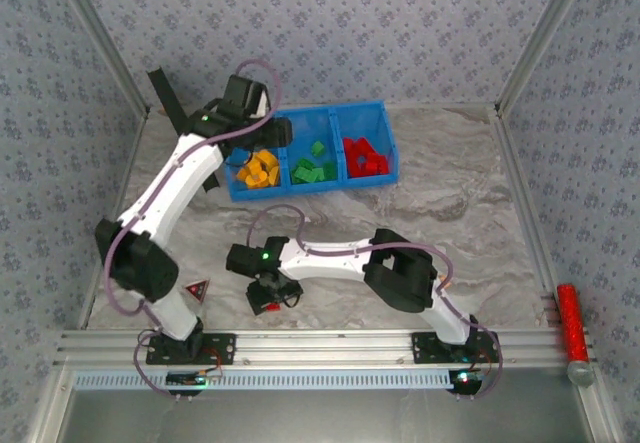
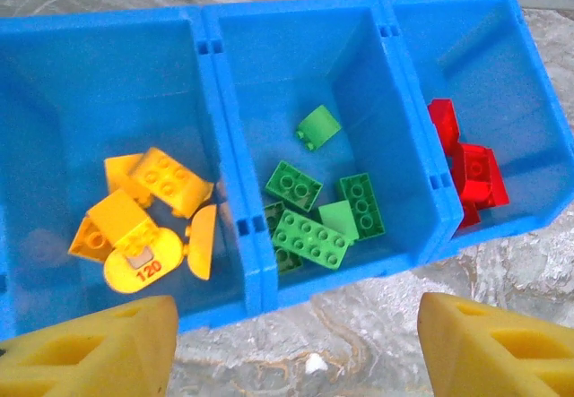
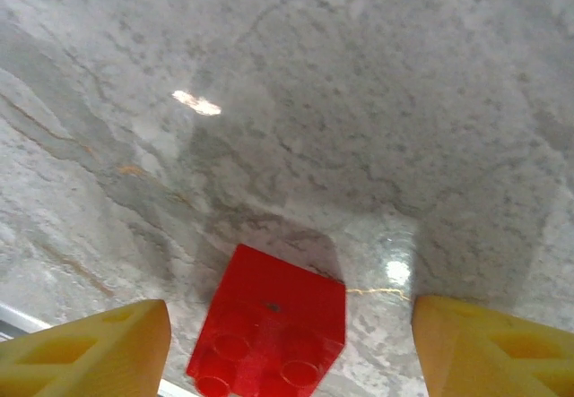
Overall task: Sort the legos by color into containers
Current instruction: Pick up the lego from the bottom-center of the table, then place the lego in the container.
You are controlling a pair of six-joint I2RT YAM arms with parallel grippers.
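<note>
The blue container stands at the back of the table with three compartments. They hold orange-yellow legos, green legos and red legos, also seen as yellow legos, green legos and red legos. My left gripper hangs open above the bin's near wall with nothing between its fingers; it is up at the bin's left end. A red lego lies studs-up on the table. My right gripper stands open around it, fingers apart from its sides, near the front edge.
A small red piece with a pale triangle marking lies on the table by the left arm's base. A red glittery cylinder rests on the rail at the front right. An aluminium frame edges the table's front.
</note>
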